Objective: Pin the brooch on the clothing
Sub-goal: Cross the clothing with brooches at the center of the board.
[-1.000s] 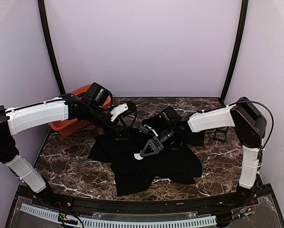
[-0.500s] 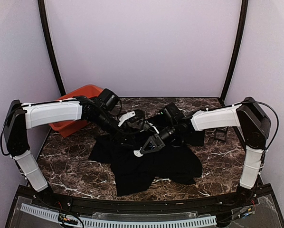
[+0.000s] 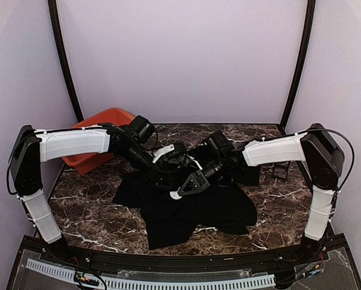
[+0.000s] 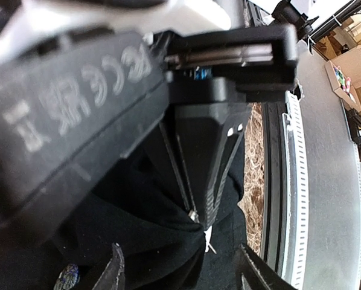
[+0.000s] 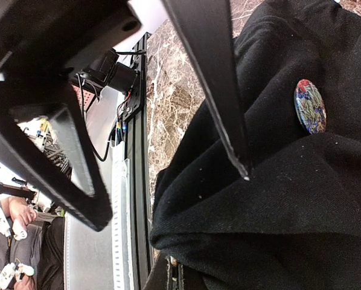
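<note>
The clothing, a black T-shirt (image 3: 217,208), lies crumpled mid-table. My right gripper (image 3: 179,193) is shut on a raised fold of it (image 4: 126,229). A small pale metal bit (image 4: 194,214) and a white sliver with a thin pin (image 4: 207,238) show at its tips; I cannot tell whether this is the brooch. My left gripper (image 4: 183,272) hovers open just over that pinch point, touching nothing; in the top view it (image 3: 168,172) sits beside the right one. In the right wrist view its fingers (image 5: 217,72) cross above the shirt (image 5: 289,199), and a small round multicoloured badge (image 5: 310,106) shows on the cloth.
An orange-red tub (image 3: 96,142) stands at the back left, partly behind my left arm. A small black case (image 3: 281,171) sits at the right by the right arm. Bare marble tabletop (image 3: 90,199) shows around the shirt, and a black rail (image 3: 168,263) runs along the near edge.
My left arm has shifted slightly right and toward the near edge, keeping its gripper over the shirt next to the right gripper, with its jaws narrower than before. The right gripper has stayed put on the fold.
</note>
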Controlling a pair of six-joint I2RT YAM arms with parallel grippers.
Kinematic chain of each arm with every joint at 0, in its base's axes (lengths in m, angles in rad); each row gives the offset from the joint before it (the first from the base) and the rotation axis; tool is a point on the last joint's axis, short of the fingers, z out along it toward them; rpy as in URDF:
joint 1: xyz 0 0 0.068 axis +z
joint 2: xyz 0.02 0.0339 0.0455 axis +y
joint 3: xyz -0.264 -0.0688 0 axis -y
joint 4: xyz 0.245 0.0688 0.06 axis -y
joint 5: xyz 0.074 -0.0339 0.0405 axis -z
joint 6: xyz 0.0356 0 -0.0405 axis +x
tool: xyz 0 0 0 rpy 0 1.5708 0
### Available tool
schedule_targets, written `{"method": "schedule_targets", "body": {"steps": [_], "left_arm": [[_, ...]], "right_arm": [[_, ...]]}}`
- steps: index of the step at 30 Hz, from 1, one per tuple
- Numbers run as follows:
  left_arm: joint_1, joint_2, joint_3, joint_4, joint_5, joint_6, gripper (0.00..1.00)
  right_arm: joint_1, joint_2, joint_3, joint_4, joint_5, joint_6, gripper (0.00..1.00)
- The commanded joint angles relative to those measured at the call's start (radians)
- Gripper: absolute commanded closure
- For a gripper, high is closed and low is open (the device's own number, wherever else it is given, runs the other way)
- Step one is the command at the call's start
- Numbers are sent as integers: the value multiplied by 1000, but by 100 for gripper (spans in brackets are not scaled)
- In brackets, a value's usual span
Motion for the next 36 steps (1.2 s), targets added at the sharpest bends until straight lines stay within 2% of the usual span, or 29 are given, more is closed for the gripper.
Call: {"method": "schedule_targets", "body": {"steps": [1,11,19,26,36], "left_arm": [[-9,14,23,-47,15,19,39],[-19,29,40,-54,23,21,43],[-22,35,40,-55,21,23,51],[-27,37,37,-52,40,30,51],[-27,34,34,-37,38,29,58]], "right_arm": [[5,-28,24,6,-31,-18,100],[6,-36,34,-3,-37,-15,100],[7,-53,30,3,-56,-13,100],[7,-63,24,31,-93,-2,100],[7,-83,13,45,-123,-6,100]]}}
